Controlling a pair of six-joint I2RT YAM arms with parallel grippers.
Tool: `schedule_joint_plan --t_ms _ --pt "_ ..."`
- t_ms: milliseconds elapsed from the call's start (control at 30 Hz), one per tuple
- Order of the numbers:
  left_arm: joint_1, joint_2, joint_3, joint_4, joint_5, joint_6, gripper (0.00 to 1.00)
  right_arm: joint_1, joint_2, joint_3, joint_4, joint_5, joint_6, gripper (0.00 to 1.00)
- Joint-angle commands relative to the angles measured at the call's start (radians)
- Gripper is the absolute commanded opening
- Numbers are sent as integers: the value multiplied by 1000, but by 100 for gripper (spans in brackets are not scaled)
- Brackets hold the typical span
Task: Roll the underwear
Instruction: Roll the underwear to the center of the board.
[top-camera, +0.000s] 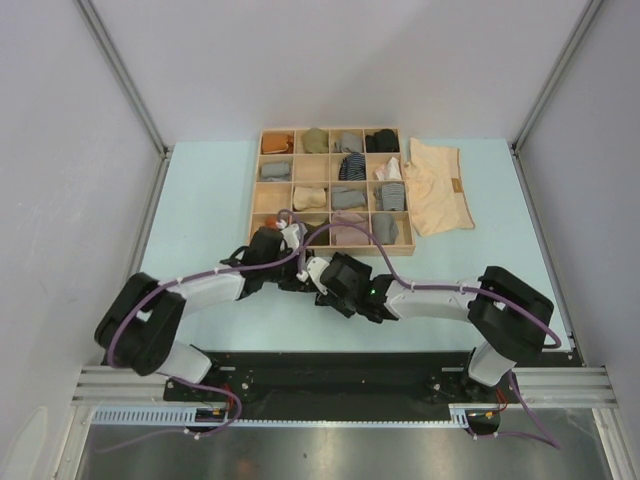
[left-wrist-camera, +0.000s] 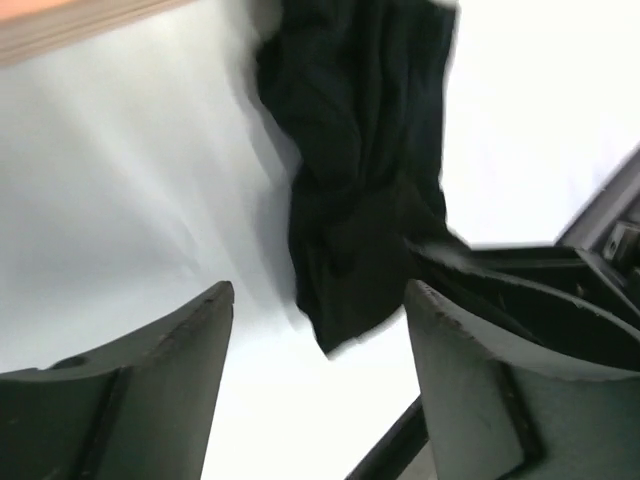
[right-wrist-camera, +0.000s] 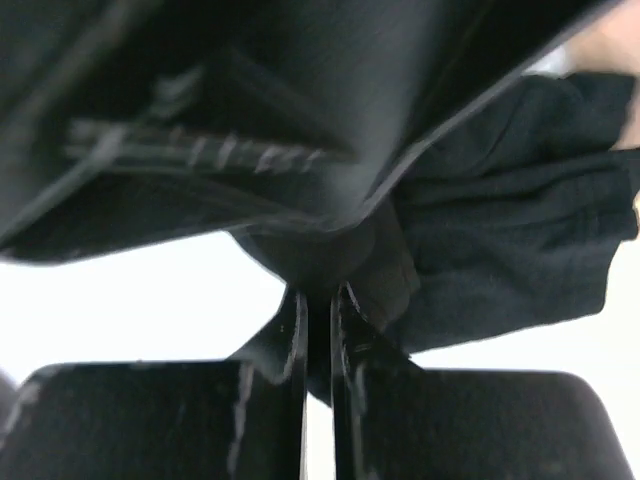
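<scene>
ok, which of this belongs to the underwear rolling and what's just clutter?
Job: black underwear, pinched by right gripper; left gripper, open; cream underwear, unrolled; rust-orange underwear, far-left cell of the wooden tray.
Clutter: the tray itself; grey bundles; olive bundle; striped bundle.

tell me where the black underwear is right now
In both wrist views the black underwear is just in front of the wooden tray, pinched in the right end effector, with the open left end effector beside it.

In the left wrist view the black soft cloth garment (left-wrist-camera: 360, 180) is smeared by blur and cut off by the upper edge. In the right wrist view a dark, unfocused bulk (right-wrist-camera: 250, 120) hides its left part. From above, the arms' black wrist housings (top-camera: 345, 280) cover it entirely
</scene>
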Motion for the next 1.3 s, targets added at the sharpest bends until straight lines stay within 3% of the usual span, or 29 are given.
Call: schedule_joint_plan --t_ms 0,333,567,867,1067,1267 --pt "11 -176 -49 -113 -163 20 76 -12 -15 17 -140 -347 106 0" --pt "4 -464 -190 -122 -292 19 76 -101 2 21 -148 -591 207 0" --pt "-134 -632 -300 56 -289 73 75 -228 49 22 -100 -789 268 0" --pt "-219 -514 -362 312 -211 111 74 -344 134 33 -88 -921 279 0" --pt "-231 -391 -355 413 -176 128 73 -382 174 40 -86 -967 273 0" --pt "-240 -313 -354 461 -157 138 66 -417 207 47 -71 -1013 284 0"
